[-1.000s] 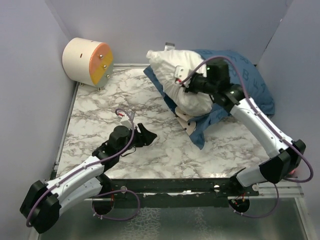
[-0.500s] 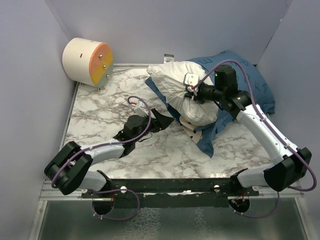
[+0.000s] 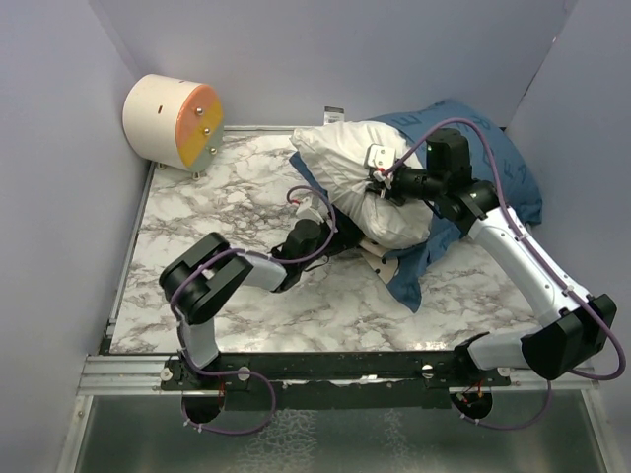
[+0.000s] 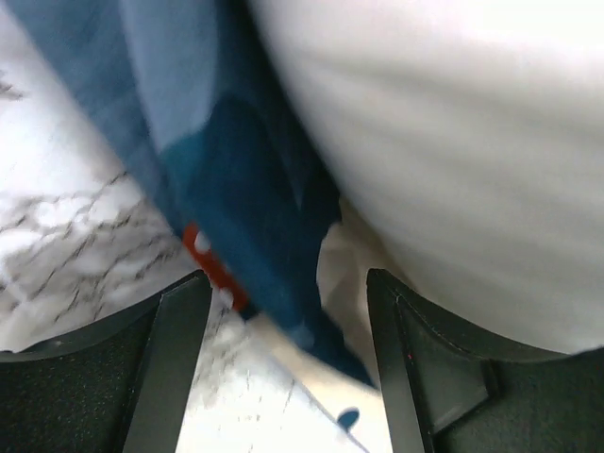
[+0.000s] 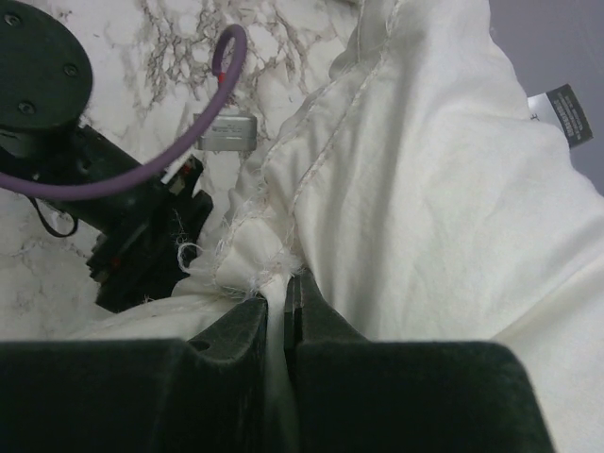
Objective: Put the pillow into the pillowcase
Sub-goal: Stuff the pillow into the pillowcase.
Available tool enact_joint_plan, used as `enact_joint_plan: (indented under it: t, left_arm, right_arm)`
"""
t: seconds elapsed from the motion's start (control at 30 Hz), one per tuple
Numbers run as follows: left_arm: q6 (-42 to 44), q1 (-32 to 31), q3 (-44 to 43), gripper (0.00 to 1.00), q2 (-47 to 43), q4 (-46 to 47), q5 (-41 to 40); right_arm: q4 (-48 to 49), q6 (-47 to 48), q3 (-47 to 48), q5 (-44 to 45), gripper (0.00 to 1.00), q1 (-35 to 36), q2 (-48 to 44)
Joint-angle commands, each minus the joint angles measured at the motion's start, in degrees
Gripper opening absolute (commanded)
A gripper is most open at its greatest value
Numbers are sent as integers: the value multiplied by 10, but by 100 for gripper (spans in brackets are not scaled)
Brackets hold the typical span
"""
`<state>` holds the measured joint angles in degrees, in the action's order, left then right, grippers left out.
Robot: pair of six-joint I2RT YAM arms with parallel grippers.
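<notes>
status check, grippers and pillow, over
Right gripper shut on the pillow seam. Left gripper open at the pillowcase edge, fabric between its fingers, not clamped. Pillow mostly outside the case. Nothing in the way.

A lab test cell: marble-patterned table [image 3: 197,227] boxed by plain grey walls [image 3: 59,148], arms bolted to a metal rail [image 3: 335,370].

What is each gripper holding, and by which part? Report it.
Right gripper is shut on the pillow, pinching its stitched edge seam. Left gripper is open around the pillowcase edge, holding nothing yet.
</notes>
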<state>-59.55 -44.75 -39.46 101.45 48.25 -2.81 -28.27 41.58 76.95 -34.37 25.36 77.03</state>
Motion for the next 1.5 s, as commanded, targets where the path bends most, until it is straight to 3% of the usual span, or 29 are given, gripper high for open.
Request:
enact_joint_plan:
  t: [0.0, 0.07, 0.1, 0.17, 0.2, 0.4, 0.57, 0.9, 1.3, 1.37, 1.47]
  left_arm:
    - [5, -2, -69, 67, 74, 55, -26]
    - [0, -2, -90, 57, 108, 70, -22]
    - [1, -2, -98, 44, 119, 77, -16]
    - [14, 2, -97, 6, 120, 79, -9]
    - [23, 3, -88, 0, 107, 73, -16]
    - [93, 3, 21, 0, -59, -20, -13]
    - [125, -14, 103, 0, -219, -154, -13]
    - [153, -34, 141, 0, -487, -421, -33]
    - [174, -34, 97, 0, -561, -494, 12]
    - [180, -34, 87, 0, -574, -514, 11]
    - [175, -34, 105, 0, -589, -510, 7]
  right_arm:
    - [47, -17, -3, -11, 1, -13, -34]
    - [49, -16, -8, -4, 1, -13, -36]
    - [50, -13, -12, 1, 1, -14, -37]
    - [50, -3, -22, 24, 1, -15, -40]
    - [50, 7, -29, 45, 1, -15, -40]
    - [35, 65, -96, 146, 1, -78, -1]
    - [67, 111, -185, 238, 1, -92, 16]
    - [109, 157, -247, 357, 1, -91, 84]
    - [94, 159, -295, 387, 1, -17, 144]
    - [74, 155, -292, 363, 1, -17, 150]
    - [0, 143, -273, 250, 1, -17, 144]
